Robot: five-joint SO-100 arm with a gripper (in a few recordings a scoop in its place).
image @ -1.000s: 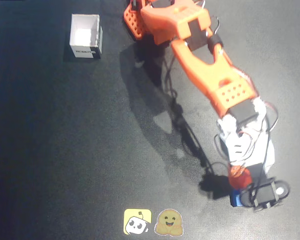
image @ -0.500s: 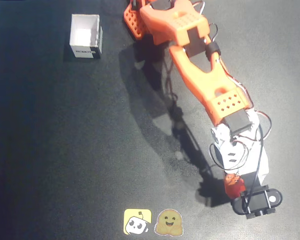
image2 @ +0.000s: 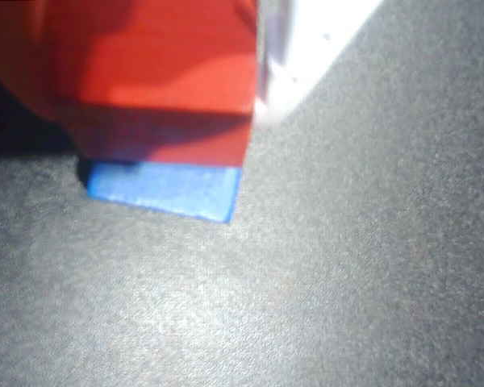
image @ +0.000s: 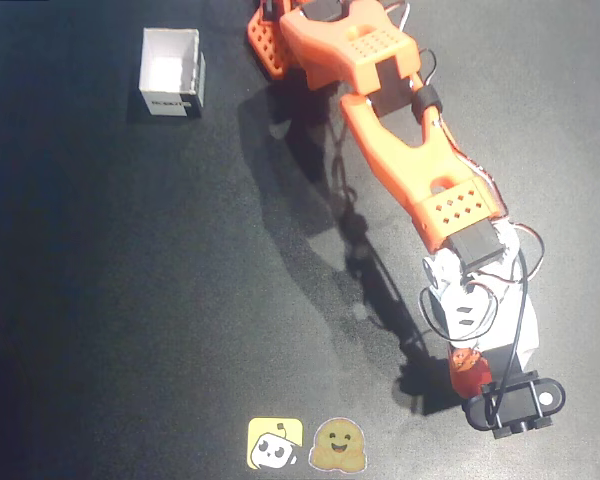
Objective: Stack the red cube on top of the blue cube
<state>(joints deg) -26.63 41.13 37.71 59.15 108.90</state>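
Note:
In the overhead view my gripper is at the lower right of the mat, shut on the red cube. The wrist view shows the red cube large at the top left, with a white finger against its right face. Directly beneath it a strip of the blue cube sticks out on the mat. The red cube covers most of the blue one. I cannot tell whether the two touch.
A white open box stands at the upper left of the black mat. Two cartoon stickers lie at the front edge, left of the gripper. The orange arm runs diagonally from the top centre.
A second ago the blue cube showed just below the gripper in the overhead view. The gripper with the red cube has moved over it and hides it. Almost nothing moved in the last half second.

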